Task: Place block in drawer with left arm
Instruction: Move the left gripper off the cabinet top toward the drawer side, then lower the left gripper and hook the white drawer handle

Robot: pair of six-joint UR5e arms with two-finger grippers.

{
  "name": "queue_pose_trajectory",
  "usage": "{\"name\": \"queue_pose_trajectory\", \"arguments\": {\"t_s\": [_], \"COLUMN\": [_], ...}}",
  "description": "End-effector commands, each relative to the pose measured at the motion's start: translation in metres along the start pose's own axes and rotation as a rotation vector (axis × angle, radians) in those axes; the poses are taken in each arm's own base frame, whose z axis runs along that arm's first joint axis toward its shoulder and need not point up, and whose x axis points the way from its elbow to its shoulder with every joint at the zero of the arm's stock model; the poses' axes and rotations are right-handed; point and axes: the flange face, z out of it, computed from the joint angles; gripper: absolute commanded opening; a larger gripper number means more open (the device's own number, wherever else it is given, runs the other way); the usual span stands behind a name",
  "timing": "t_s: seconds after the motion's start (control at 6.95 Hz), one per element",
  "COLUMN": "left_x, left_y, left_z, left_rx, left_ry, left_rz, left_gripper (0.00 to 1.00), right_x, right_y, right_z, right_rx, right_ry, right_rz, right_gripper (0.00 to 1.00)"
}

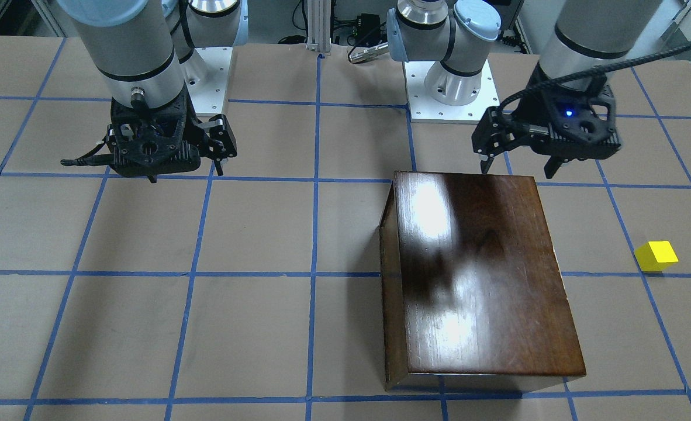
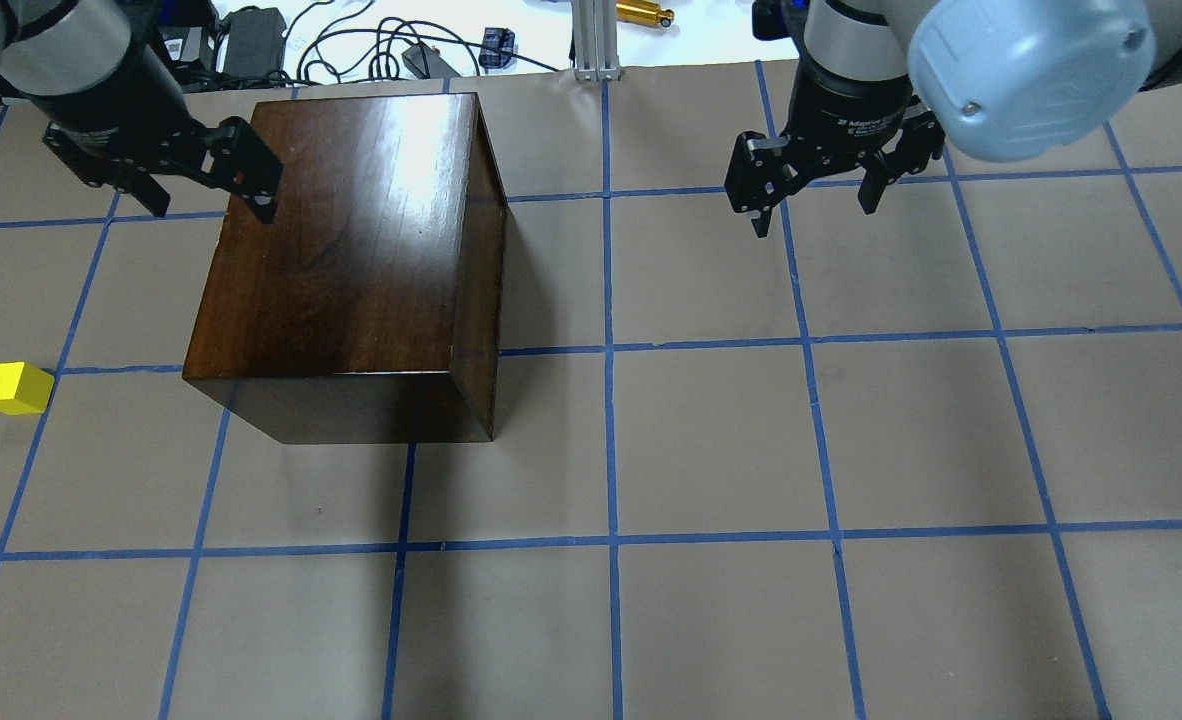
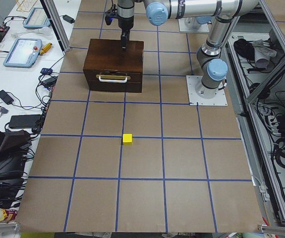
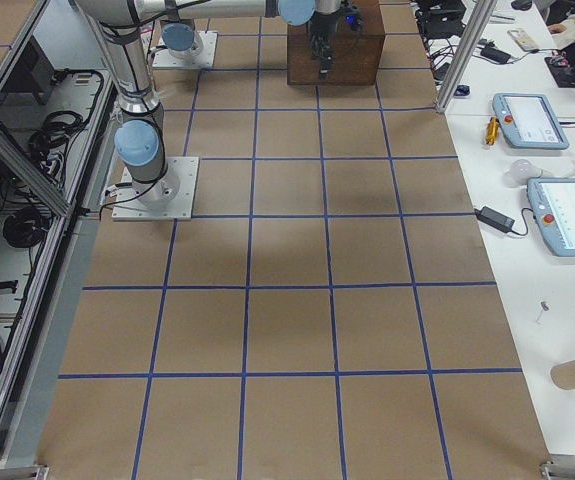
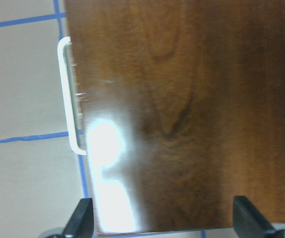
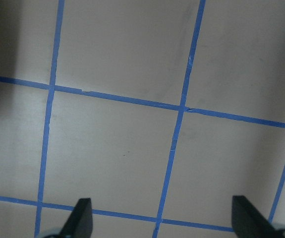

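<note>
The yellow block (image 1: 656, 256) lies on the table, apart from the box; it also shows in the overhead view (image 2: 14, 388) and the exterior left view (image 3: 127, 139). The dark-brown wooden box (image 2: 351, 240) stands with its drawer front (image 3: 113, 84) shut flush, so the pale tray is hidden. The drawer handle (image 5: 65, 99) shows at the box's edge. My left gripper (image 2: 211, 190) is open and empty and hovers over the box's back edge (image 1: 518, 172). My right gripper (image 2: 813, 215) is open and empty above bare table (image 1: 186, 174).
Two arm base plates (image 1: 439, 88) sit at the robot's side of the table. Beyond the far edge are cables and a gold tool (image 2: 644, 13). A side bench holds tablets (image 3: 24, 52). Blue tape grids the brown table (image 2: 711, 450).
</note>
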Motion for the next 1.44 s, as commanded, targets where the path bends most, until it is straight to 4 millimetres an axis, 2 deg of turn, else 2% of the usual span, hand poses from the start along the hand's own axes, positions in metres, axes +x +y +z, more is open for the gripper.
{"name": "queue_pose_trajectory", "arguments": {"t_s": [0.0, 0.29, 0.43, 0.58, 1.01, 1.15, 1.29], "left_x": [-0.094, -0.174, -0.2, -0.207, -0.232, -0.233, -0.231], "left_y": [0.013, 0.031, 0.03, 0.023, -0.011, -0.02, -0.027], "left_z": [0.009, 0.027, 0.037, 0.051, 0.137, 0.162, 0.177], "left_rx": [-0.015, -0.043, -0.033, -0.04, -0.073, -0.07, -0.051], "left_ry": [-0.001, 0.006, 0.0, 0.018, 0.111, 0.175, 0.238], "left_rz": [-0.029, -0.086, -0.11, -0.121, -0.069, -0.072, -0.075], "left_gripper": [1.0, 1.0, 1.0, 1.0, 1.0, 1.0, 1.0], "right_x": [0.0, 0.0, 0.0, 0.0, 0.0, 0.0, 0.0], "right_y": [0.0, 0.0, 0.0, 0.0, 0.0, 0.0, 0.0], "right_z": [0.0, 0.0, 0.0, 0.0, 0.0, 0.0, 0.0], "right_rx": [0.0, 0.0, 0.0, 0.0, 0.0, 0.0, 0.0], "right_ry": [0.0, 0.0, 0.0, 0.0, 0.0, 0.0, 0.0], "right_rz": [0.001, -0.001, 0.001, 0.001, 0.001, 0.001, 0.001], "right_gripper": [1.0, 1.0, 1.0, 1.0, 1.0, 1.0, 1.0]}}
